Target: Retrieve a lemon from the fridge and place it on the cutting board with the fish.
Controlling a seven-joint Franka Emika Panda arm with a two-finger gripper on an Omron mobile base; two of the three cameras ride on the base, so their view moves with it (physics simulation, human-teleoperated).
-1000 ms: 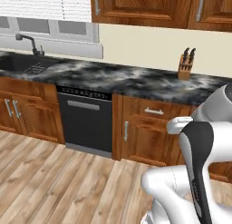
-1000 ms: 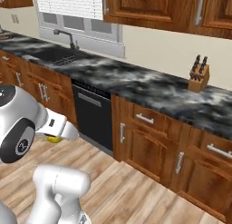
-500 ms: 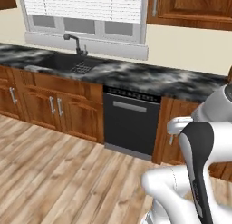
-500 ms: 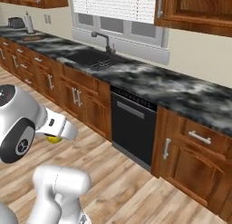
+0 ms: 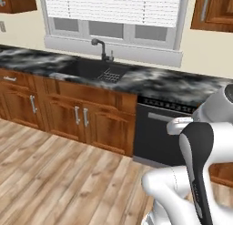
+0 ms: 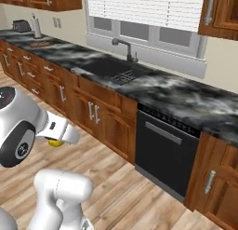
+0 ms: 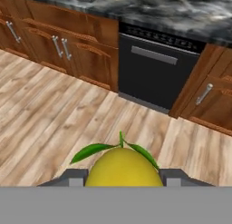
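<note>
The gripper (image 7: pixel 122 182) is clamping the lemon (image 7: pixel 123 169) between widely spread jaws — two green leaves sticking up from it. Ahead of the jaws, probably a dishwasher (image 7: pixel 156 69) — among wooden cabinets (image 7: pixel 68 44).

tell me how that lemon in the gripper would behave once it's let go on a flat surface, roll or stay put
The lemon looks round and smooth, so it would probably roll if released with any sideways motion. Its small stem and green leaves might catch and stop it early. It sits firmly between the fingers of the gripper, keeping its shape, so it seems firm rather than squashy.
</note>
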